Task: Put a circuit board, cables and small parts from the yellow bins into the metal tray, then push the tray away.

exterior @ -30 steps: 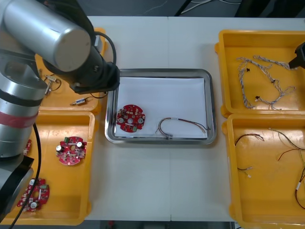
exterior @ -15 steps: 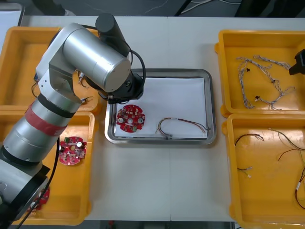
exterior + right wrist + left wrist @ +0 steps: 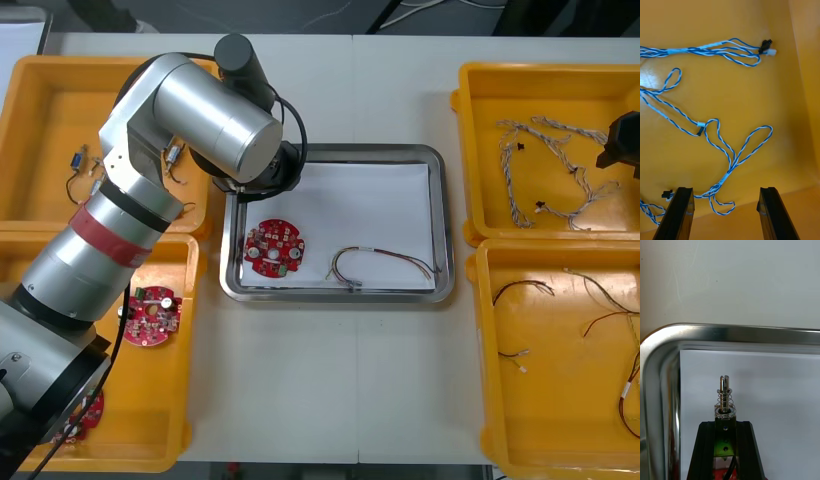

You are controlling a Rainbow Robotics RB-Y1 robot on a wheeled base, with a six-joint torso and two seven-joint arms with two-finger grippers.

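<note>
We see a small metal part [image 3: 725, 399] (a slotted pin with a spring round it) pinched upright between the left gripper's [image 3: 725, 425] fingers [image 3: 705, 444], which stand apart only by its width. It hangs over the white lining of the metal tray [image 3: 733, 332], just inside the tray's 10 o'clock corner; we cannot tell whether it touches the lining.

A round red circuit board [image 3: 275, 247] lies at the tray's 8 o'clock. A thin cable [image 3: 380, 262] curls at its 5 o'clock, apart from the board. The tray sits mid-bench [image 3: 350, 380].

At 2 o'clock from the tray the right gripper [image 3: 725, 191] hovers over the far right yellow bin [image 3: 480, 150], its fingers spread wide and holding nothing, above twisted blue and white cables [image 3: 720, 146]. At 8 o'clock the near left yellow bin [image 3: 180, 400] holds further boards [image 3: 150, 315].
</note>
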